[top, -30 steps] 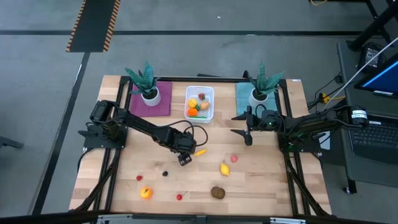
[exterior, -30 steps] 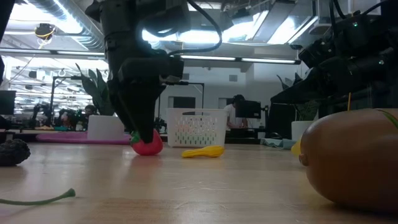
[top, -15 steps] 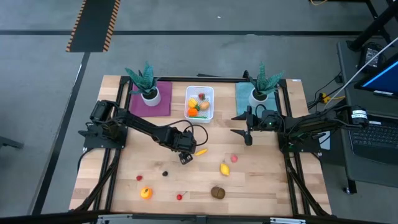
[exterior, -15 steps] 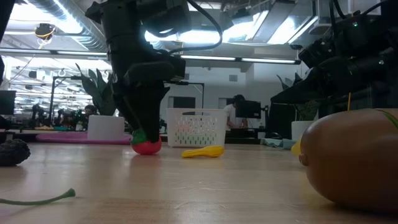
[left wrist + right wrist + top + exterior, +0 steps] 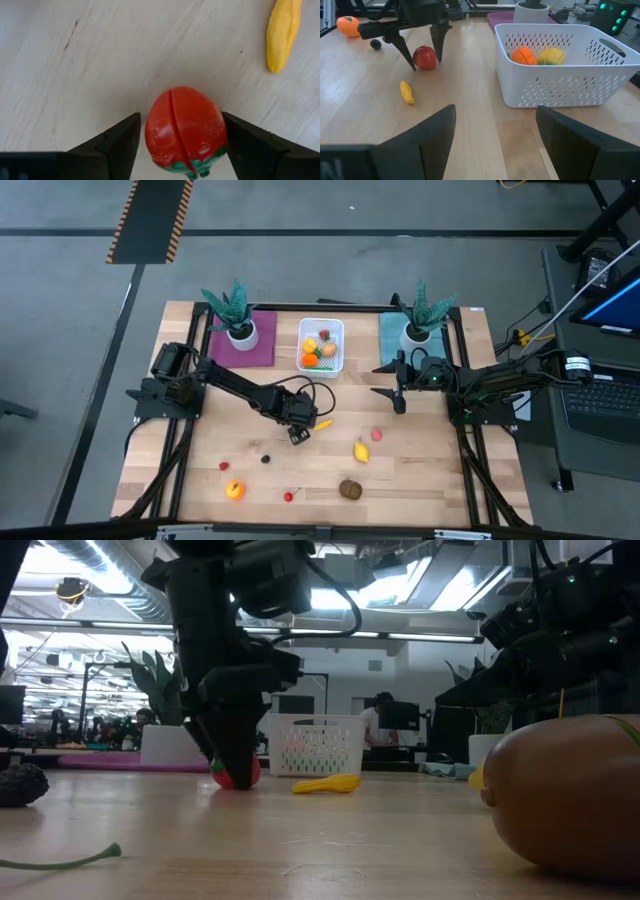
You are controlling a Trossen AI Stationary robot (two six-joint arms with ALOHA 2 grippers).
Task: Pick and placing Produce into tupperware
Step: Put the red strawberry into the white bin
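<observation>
L fingers (image 5: 181, 145) astride strawberry (image 5: 184, 130) | banana (image 5: 284, 34) nr | contact unclear

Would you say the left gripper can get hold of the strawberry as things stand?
Probably yes: the left gripper is open, its fingers either side of the strawberry on the table, with nothing between them.

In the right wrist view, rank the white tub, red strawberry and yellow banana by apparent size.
1. White tub, largest, though also nearest the camera.
2. Red strawberry.
3. Yellow banana: longer but thinner than the strawberry, so the two are close.
</observation>
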